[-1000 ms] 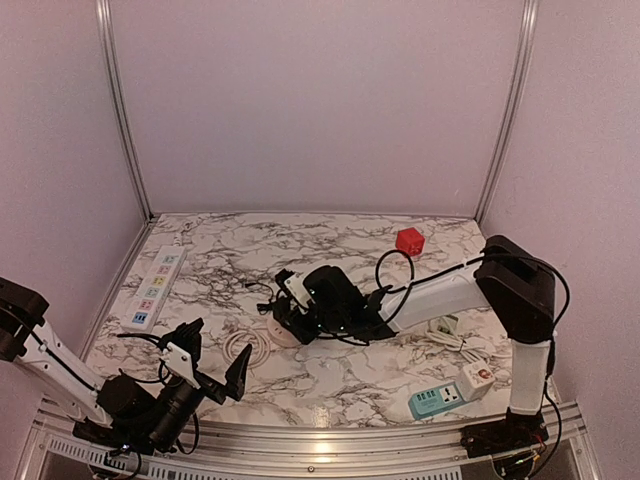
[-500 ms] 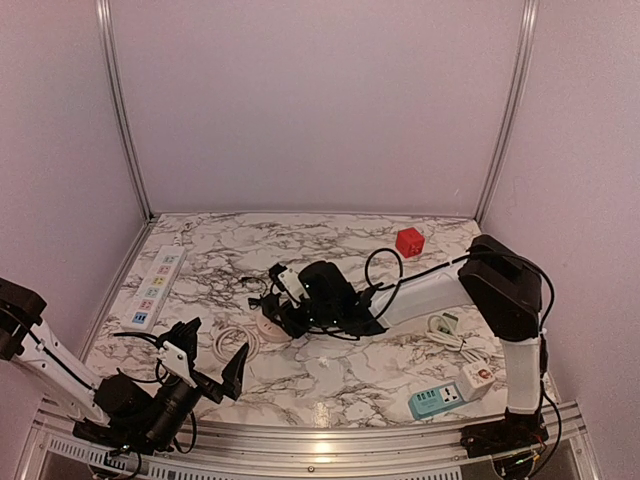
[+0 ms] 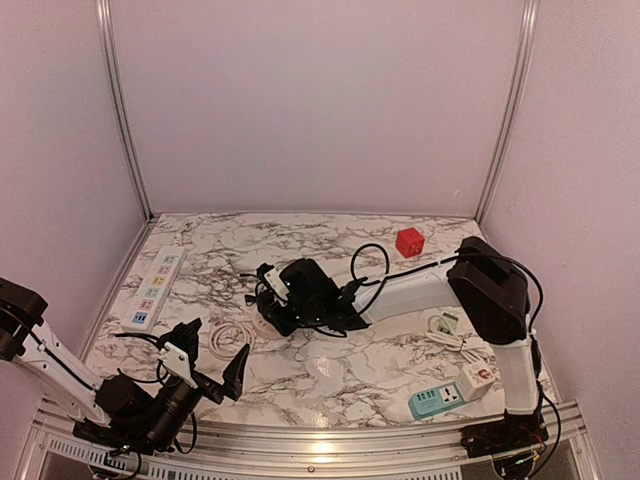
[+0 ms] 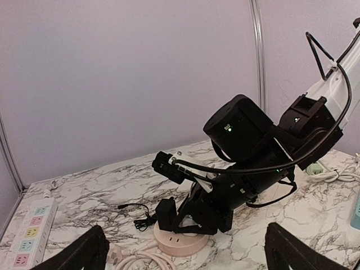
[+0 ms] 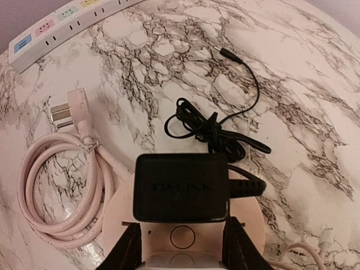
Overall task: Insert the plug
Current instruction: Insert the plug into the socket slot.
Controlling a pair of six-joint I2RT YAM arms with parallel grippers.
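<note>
Marble counter (image 3: 330, 375), right end effector (image 5: 181, 236) clenched on black adapter (image 5: 180, 188), adapter atop round pink socket (image 4: 181, 245) mid-counter, left end effector (image 3: 215, 355) spread wide, holding nothing, hovering by front-left edge.

White-and-grey marbled tabletop (image 3: 330, 375), flat.

Far left: long white plastic power strip (image 3: 157, 287) with pastel socket faces. It lies along the table's left edge, running near to far.

Far right: small red plastic cube (image 3: 409, 241), standing well apart from everything else.

Near right: short teal-and-white socket block (image 3: 448, 393), lying flat and angled to the table edge.

Just beyond it: small white-and-green plug (image 3: 446, 324), with a loose white cord (image 3: 448, 341) bunched beside it.
</note>
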